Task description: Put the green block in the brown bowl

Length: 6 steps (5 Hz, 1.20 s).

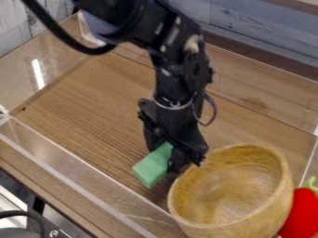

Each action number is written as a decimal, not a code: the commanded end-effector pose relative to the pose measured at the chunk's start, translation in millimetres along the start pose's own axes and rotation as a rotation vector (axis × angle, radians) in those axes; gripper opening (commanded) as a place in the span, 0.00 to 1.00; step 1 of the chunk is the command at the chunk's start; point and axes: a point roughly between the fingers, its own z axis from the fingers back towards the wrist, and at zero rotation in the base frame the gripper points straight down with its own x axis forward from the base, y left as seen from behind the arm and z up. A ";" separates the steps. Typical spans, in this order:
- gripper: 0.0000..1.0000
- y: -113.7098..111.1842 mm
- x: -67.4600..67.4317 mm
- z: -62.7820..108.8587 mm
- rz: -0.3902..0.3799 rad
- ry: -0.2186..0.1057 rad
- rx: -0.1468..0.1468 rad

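Lying nearest, at the lower right of the frame: the brown bowl [230, 216], upright and open at the top, with no green block in the part of its inside that shows. Pressed close by its right side, at the right margin: a red toy [302, 216], partly cut off by the frame.

Just left of the bowl's rim, below the middle of the frame: the green block [152, 169], slanted, with its upper part running up among the dark jaws. Closed nearly all the way, to judge by the look, and apparently gripping the block by that upper part. Cannot tell whether its lower end is touching the tabletop [93, 107] or hanging just above.

Grasp seemingly done; placing not yet done. Left to do, as a judgement: raise the block above the near-left rim, carry rightward over the bowl's opening, let go, back away.

Tight on the right, between rim and red toy; best to stay left of the toy and clear the thick rim first, for fear of nudging the bowl. Close on the lower left, the pale edge strip of the tabletop. Roomier toward the upper left, with bare wood reaching back to the wall [273, 37] across the top.
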 end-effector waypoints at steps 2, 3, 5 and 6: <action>0.00 -11.4 12.2 24.3 -0.046 -0.046 -0.001; 0.00 -17.9 8.5 21.0 -0.003 -0.046 0.005; 0.00 -25.7 5.1 18.3 -0.066 -0.049 -0.005; 0.00 -25.0 5.4 19.5 -0.170 -0.053 -0.020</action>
